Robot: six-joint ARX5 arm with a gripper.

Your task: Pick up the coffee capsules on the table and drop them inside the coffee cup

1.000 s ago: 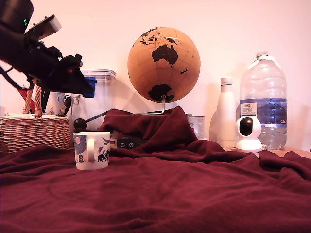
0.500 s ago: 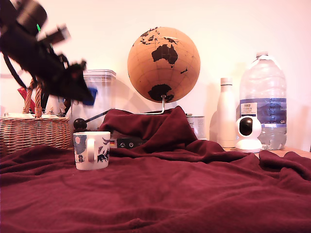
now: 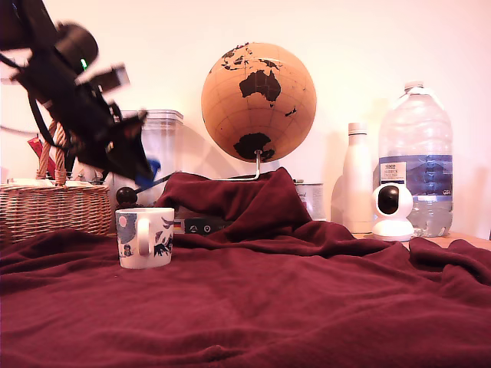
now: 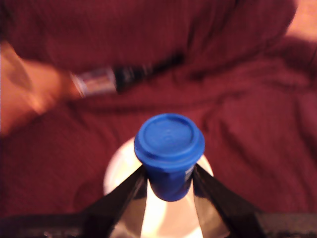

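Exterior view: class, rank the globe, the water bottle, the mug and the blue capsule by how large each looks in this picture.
1. Globe
2. Water bottle
3. Mug
4. Blue capsule, mostly hidden in the claw

The mug stands nearer the camera than the globe and bottle, so true sizes may differ.

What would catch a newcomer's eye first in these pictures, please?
The bright blue plastic capsule pinched in the black gripper, poised above the white leaf-printed mug at the exterior view's left. Behind, a large cork-brown globe rises over the wrinkled dark-red cloth.
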